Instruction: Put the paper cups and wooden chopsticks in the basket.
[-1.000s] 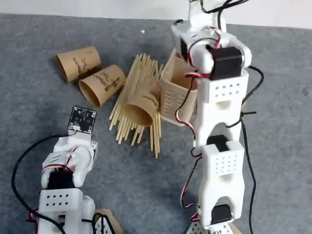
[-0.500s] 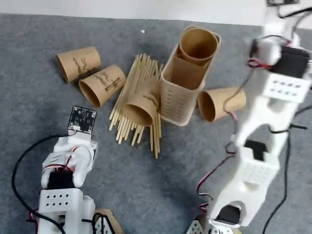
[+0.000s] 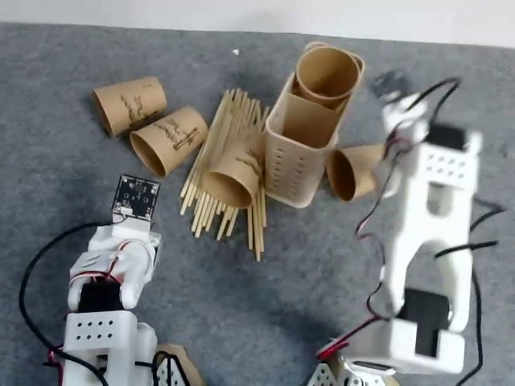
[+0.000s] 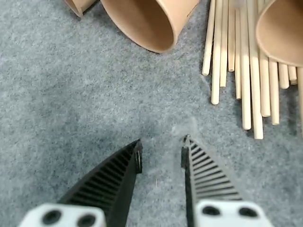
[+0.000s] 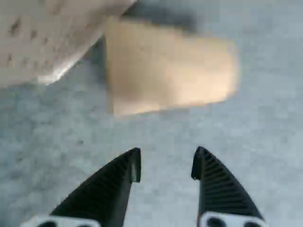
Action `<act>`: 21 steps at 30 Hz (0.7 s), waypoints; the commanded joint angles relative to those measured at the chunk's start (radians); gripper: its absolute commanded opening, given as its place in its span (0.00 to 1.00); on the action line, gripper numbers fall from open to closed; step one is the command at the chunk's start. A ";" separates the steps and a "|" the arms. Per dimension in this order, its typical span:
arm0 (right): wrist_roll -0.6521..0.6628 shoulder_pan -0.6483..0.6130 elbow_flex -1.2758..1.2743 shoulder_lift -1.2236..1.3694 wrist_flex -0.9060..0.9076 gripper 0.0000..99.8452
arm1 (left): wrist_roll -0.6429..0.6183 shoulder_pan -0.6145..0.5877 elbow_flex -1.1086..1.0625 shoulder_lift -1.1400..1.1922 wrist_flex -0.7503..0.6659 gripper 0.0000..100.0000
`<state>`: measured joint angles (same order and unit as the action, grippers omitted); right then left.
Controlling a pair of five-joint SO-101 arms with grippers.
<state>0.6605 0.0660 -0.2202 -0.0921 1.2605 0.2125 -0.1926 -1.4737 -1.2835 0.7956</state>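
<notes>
The perforated basket (image 3: 299, 157) stands mid-table with one paper cup (image 3: 327, 74) upright inside it. Two cups (image 3: 129, 104) (image 3: 169, 141) lie to its left. A third cup (image 3: 233, 177) rests on the spread of wooden chopsticks (image 3: 211, 153). Another cup (image 3: 352, 171) lies on its side just right of the basket. My right gripper (image 5: 167, 161) hangs open and empty just short of that cup (image 5: 170, 71), beside the basket (image 5: 47, 38). My left gripper (image 4: 161, 151) is open over bare carpet, short of a cup (image 4: 147, 19) and the chopstick ends (image 4: 241, 61).
Grey carpet (image 3: 265, 322) covers the table. The left arm (image 3: 113, 273) sits at the front left, the right arm (image 3: 426, 217) at the right with loose cables around it. A pale wall edge runs along the back.
The right arm swung from over the basket out to the right, then came back down toward the cup lying right of the basket. The left arm stayed still.
</notes>
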 commanded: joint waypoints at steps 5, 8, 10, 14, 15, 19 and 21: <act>-0.091 -0.133 -0.260 -0.216 -0.239 0.19 | 0.008 -0.002 0.002 -0.007 -0.020 0.16; -0.091 -0.165 -0.303 -0.248 -0.320 0.19 | 0.008 -0.004 0.002 -0.007 -0.020 0.16; -0.091 -0.166 -0.325 -0.240 -0.381 0.19 | 0.008 -0.004 0.002 -0.007 -0.020 0.16; -0.089 -0.147 -0.326 -0.163 -0.453 0.19 | 0.008 -0.004 0.002 -0.007 -0.020 0.16; -0.089 -0.136 -0.325 -0.136 -0.455 0.19 | 0.008 -0.004 0.002 -0.007 -0.020 0.16; -0.091 -0.077 -0.269 -0.050 -0.466 0.19 | 0.008 -0.004 0.002 -0.007 -0.020 0.16; -0.092 -0.038 -0.211 -0.022 -0.466 0.19 | 0.008 -0.004 0.002 -0.007 -0.020 0.16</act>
<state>0.5808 -0.0292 -0.5102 -0.1366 0.8063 0.2125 -0.1926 -1.4737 -1.2835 0.7956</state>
